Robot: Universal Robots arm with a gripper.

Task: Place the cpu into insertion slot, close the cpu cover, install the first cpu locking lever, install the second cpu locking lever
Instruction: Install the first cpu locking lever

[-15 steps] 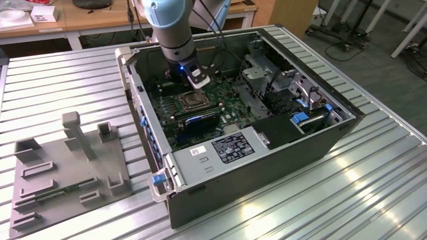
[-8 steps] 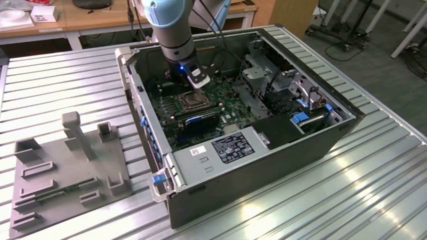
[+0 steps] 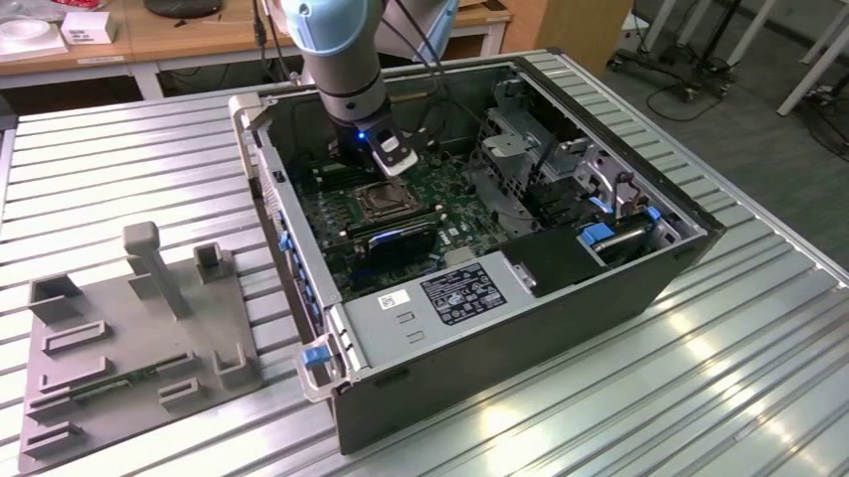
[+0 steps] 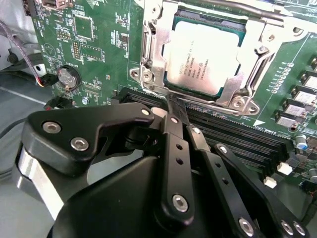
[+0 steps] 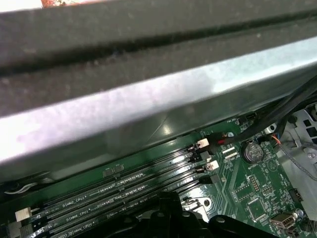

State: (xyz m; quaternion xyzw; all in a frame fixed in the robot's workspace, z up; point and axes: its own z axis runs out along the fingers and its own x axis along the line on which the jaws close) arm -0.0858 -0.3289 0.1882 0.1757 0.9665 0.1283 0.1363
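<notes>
silvery cpu flat, seemingly seated.

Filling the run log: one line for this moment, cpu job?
cpu: silvery-beige square chip seated in socket | cover: silvery metal frame plate down over chip | gripper: shut, empty, beside socket over black memory slots

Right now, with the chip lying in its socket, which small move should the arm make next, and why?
Probably a slight shift toward the locking lever. In the second wrist view the cpu sits in the insertion slot with the cpu cover closed over its edges, and the gripper, fingers together, is at the frame's near edge beside the memory slots.
</notes>
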